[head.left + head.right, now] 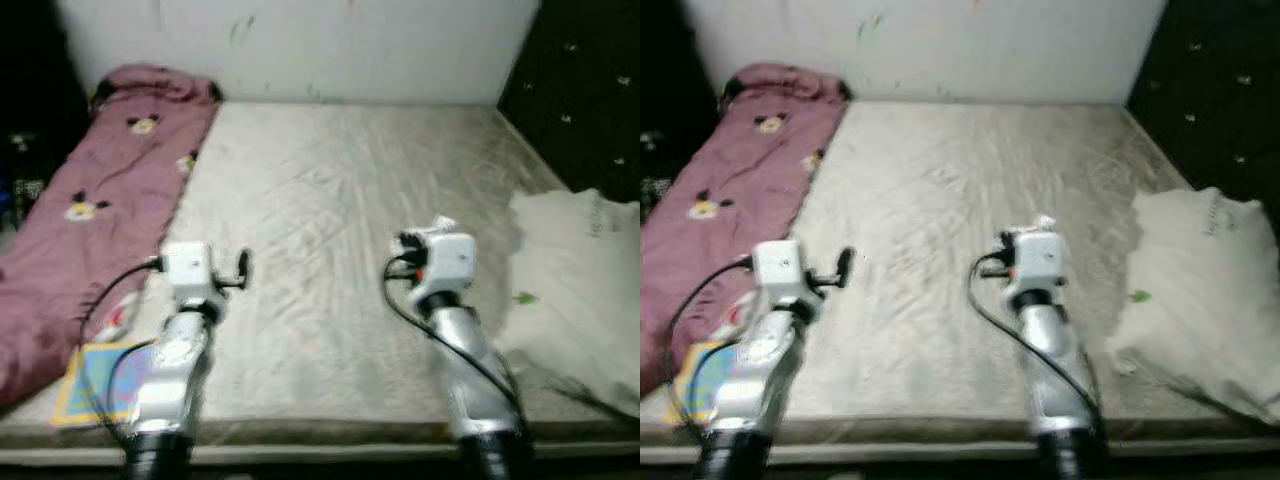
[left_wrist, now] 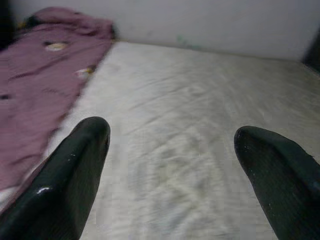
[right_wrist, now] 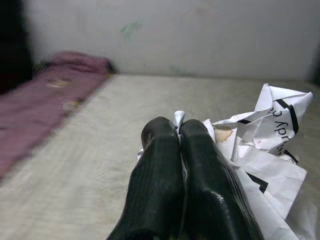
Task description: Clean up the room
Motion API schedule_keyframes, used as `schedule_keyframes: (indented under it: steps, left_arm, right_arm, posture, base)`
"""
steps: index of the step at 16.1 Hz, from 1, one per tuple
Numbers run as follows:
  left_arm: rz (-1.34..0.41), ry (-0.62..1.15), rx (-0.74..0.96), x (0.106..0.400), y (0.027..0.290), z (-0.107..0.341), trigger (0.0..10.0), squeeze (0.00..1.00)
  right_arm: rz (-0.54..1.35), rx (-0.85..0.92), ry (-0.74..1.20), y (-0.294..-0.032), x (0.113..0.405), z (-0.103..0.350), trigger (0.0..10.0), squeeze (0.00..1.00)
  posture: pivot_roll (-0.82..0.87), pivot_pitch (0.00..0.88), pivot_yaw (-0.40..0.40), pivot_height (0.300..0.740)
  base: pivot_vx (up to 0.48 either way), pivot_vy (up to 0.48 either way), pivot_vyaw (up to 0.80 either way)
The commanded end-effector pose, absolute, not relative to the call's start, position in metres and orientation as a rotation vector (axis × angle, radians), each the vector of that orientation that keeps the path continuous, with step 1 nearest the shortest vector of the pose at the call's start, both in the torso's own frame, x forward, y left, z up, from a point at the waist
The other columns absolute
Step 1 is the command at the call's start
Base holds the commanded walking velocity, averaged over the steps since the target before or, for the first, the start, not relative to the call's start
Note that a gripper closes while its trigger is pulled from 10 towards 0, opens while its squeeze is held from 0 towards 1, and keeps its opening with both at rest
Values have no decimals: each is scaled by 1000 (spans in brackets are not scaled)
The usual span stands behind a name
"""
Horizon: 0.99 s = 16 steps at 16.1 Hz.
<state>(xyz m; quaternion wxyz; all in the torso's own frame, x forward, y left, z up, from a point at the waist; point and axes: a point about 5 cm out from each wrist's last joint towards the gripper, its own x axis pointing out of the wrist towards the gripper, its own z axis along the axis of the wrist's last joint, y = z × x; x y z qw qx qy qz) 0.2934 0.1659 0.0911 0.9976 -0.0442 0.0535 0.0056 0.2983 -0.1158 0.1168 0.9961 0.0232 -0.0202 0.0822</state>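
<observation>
I am clamping my right gripper (image 3: 179,131) on crumpled paper (image 3: 260,145) at centre frame, my left gripper (image 2: 172,145) gaping; the thin pinch is risking a drop onto the bed (image 1: 330,200).

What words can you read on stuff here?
None can be read whole.
Crumpled paper held in the right gripper: black printed letters, folded and cut off, unreadable.
White cloth at the mattress's right: faint grey marking, too blurred to read.
Pink blanket: cartoon pictures, no words.

Bedroom; bare mattress (image 1: 330,230) w/ pink quilt (image 1: 90,210)
</observation>
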Motion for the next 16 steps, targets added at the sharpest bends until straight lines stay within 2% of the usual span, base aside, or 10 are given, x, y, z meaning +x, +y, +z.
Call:
schedule_keyframes:
  steps: [1,16]
  left_arm:
    - [-1,101,-101,294,161,92,10000,0]
    - [-4,120,-118,294,158,91,10000,0]
  right_arm:
    - [154,27,-42,-123,299,117,10000,0]
    - [192,20,-52,-117,300,117,10000,0]
  posture:
    - [32,0,19,740]
    - [29,0,17,740]
  base:
    - [0,480,0]
    - [0,480,0]
